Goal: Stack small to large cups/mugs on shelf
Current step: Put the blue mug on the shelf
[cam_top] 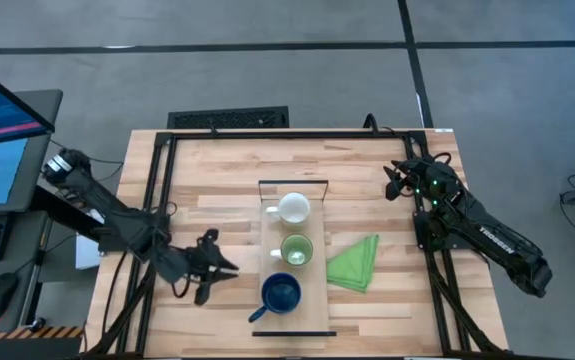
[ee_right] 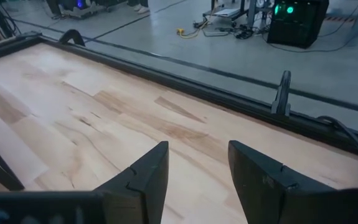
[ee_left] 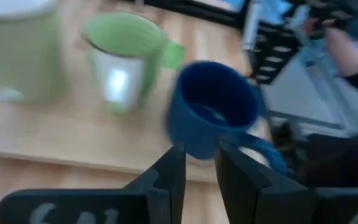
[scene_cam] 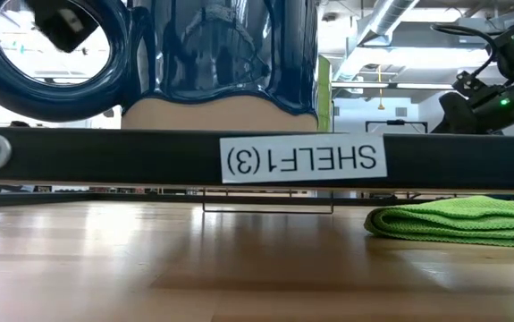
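Nearest the front edge of the tabletop point(cam_top: 207, 170), the dark blue mug point(cam_top: 281, 293) is sitting on the near end of the shelf point(cam_top: 312, 285), a pale narrow plank running front to back down the middle. The left claw point(cam_top: 229, 266) is hovering just beside that mug, on the mug's left and a little farther back — so the mug is lying to the claw's right and slightly forward. In the left wrist view the two dark fingers point(ee_left: 169, 177) are standing narrow with a slim gap and nothing between them, pointing at the blue mug's wall.

The blue mug's handle is sticking out toward the front-left, on the left claw's side. The left arm is clearly the nearer one for this mug.

Farther back along the shelf, the light green mug point(cam_top: 297, 249) is standing in the middle, and beyond it the white mug point(cam_top: 293, 208) — three in a row along the shelf's long axis, apart from one another, none stacked yet.

To the right of the shelf, a folded green cloth point(cam_top: 355, 263) is lying on the tabletop. Farthest off, the right claw point(cam_top: 399, 181) is waiting near the back right, fingers partly open and empty.
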You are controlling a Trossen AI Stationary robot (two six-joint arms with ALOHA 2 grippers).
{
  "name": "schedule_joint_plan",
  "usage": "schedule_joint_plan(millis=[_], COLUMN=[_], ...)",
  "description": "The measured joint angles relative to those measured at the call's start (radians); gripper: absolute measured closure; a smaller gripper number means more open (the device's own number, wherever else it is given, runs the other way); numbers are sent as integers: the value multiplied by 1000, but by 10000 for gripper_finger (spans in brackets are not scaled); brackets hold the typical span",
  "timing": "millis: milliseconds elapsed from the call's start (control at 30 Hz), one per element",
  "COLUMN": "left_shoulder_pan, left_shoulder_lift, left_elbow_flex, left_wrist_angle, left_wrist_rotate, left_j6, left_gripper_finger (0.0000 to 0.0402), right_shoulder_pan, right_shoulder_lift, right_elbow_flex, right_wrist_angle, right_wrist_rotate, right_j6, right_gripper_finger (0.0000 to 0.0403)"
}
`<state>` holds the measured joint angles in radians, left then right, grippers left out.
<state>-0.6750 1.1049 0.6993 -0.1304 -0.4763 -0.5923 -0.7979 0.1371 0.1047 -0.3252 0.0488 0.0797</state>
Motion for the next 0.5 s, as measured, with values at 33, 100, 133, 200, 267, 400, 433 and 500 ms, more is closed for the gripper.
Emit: schedule_joint_plan(millis=[33, 100, 133, 200, 267, 400, 433, 500], left_shoulder_pan=[-18, -50, -65, -90, -107, -112, -112, -108], left_shoulder_lift=[0, 10, 18, 34, 49, 74, 76, 79], left_elbow_flex=[-22, -50, -54, -58, -58, -58, -58, -58], left_wrist_angle=[41, 100, 107, 105, 109, 103, 96, 87], left_wrist_rotate=[2, 2, -6, -39, -60, -59, -60, -64], left_j6=[-16, -33, -39, -45, -45, -50, -50, -52], left_gripper_finger=[326, 326, 326, 326, 326, 326, 326, 326], right_shoulder_pan=[0, 0, 0, 0, 0, 0, 0, 0], right_shoulder_lift=[0, 0, 0, 0, 0, 0, 0, 0], right_elbow_flex=[0, 0, 0, 0, 0, 0, 0, 0], right_wrist_angle=[0, 0, 0, 0, 0, 0, 0, 0], right_wrist_rotate=[0, 0, 0, 0, 0, 0, 0, 0], right_j6=[8, 9, 9, 10, 16, 26, 26, 26], right_gripper_finger=[213, 214, 215, 216, 215, 213, 213, 214])
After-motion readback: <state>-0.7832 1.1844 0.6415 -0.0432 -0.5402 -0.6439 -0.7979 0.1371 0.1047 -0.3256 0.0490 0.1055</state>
